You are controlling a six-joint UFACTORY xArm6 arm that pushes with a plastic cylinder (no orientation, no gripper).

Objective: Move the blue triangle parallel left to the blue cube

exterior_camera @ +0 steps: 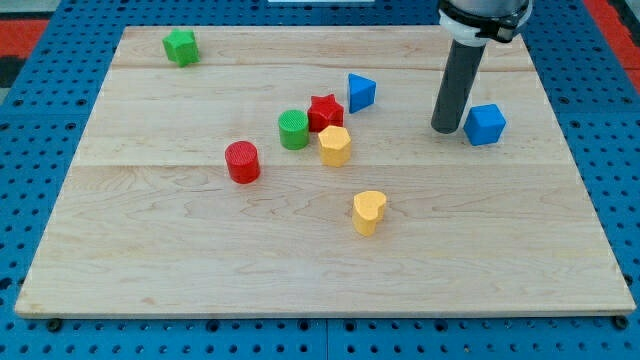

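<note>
The blue triangle (361, 92) sits on the wooden board above centre, just right of the red star. The blue cube (485, 124) lies toward the view's right. My tip (446, 129) rests on the board just left of the blue cube, close to it, and well right of the blue triangle. The dark rod rises from the tip to the arm at the view's top.
A red star (325, 112), green cylinder (293, 129) and yellow hexagonal block (335, 146) cluster left of the triangle. A red cylinder (242, 162) lies further left, a yellow heart-like block (369, 211) below centre, a green star-shaped block (181, 46) at top left.
</note>
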